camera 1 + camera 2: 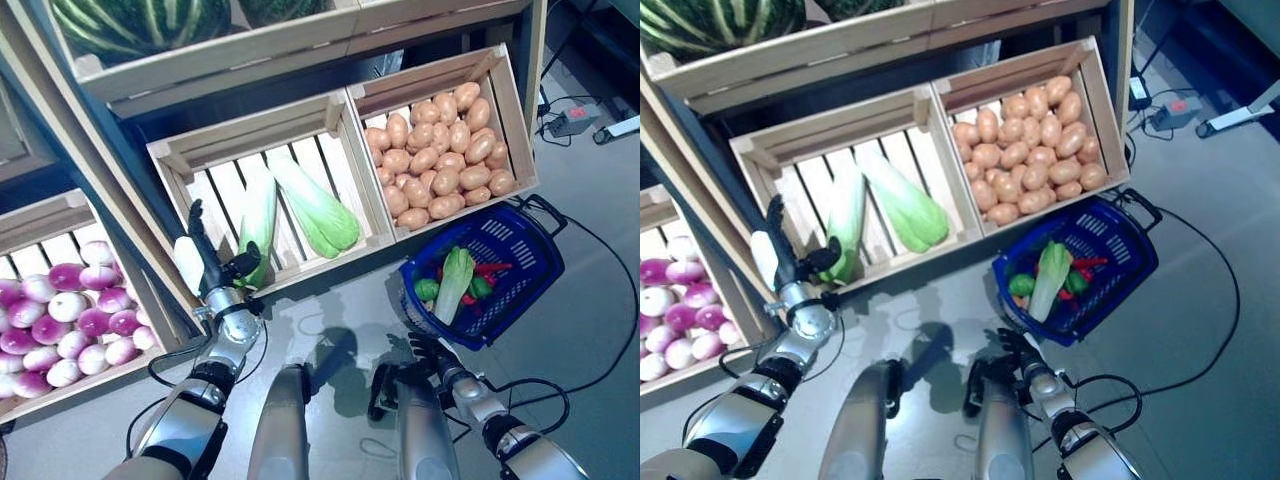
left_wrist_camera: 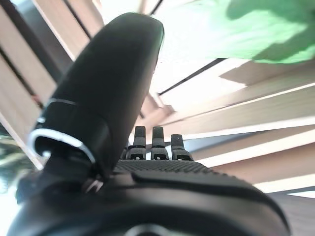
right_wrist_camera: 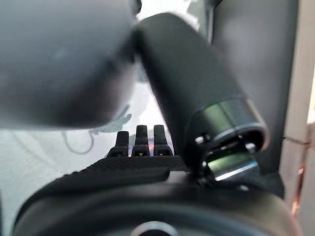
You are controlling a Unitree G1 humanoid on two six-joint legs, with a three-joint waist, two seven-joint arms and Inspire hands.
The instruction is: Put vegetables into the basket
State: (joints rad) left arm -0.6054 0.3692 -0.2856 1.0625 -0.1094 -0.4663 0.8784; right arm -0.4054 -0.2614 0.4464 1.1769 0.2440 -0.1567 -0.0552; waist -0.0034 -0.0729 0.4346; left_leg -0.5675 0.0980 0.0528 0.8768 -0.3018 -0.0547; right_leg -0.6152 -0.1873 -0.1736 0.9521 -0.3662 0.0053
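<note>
Partly done: basket at right centre already holds a cabbage, peppers. Two cabbages left in centre crate. Left hand spread, empty, at crate's front edge. Right hand low, relaxed, holding nothing.

I saw pale, matt, slatted wood in the crates. At 3 o'clock, the basket was blue plastic lattice with black handles. The floor looked smooth grey with a dull sheen. The potatoes had shiny skins.
</note>
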